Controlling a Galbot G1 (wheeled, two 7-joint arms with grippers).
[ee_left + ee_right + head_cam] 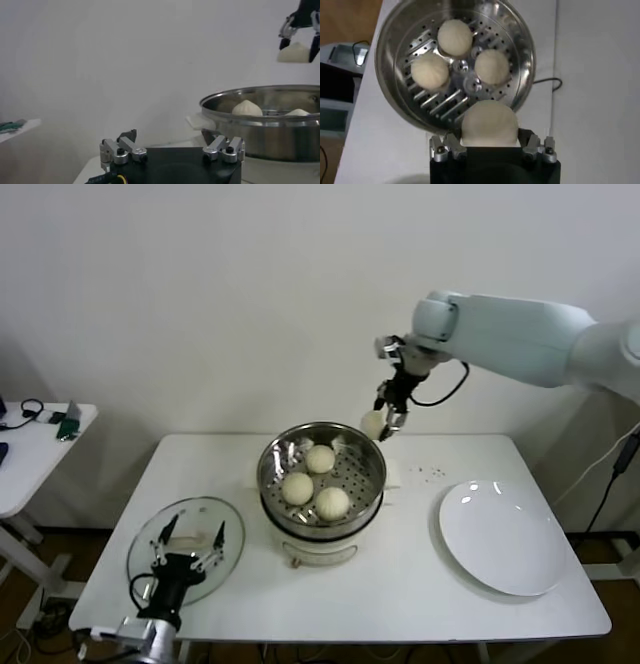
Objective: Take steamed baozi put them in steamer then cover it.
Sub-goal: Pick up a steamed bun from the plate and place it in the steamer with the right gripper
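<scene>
The steel steamer (345,484) sits on its white pot base at the table's middle with three baozi (320,459) (297,488) (332,503) in it. My right gripper (385,422) is shut on the fourth baozi (373,424) and holds it in the air above the steamer's far right rim. In the right wrist view this baozi (488,123) sits between the fingers, with the steamer (395,75) below. My left gripper (190,552) is open and empty, well above the glass lid (150,549) at the table's front left. It also shows in the left wrist view (171,136).
A flat white plate (505,536) lies at the table's right. A small side table (40,444) with cables stands to the left. The white wall is close behind the table.
</scene>
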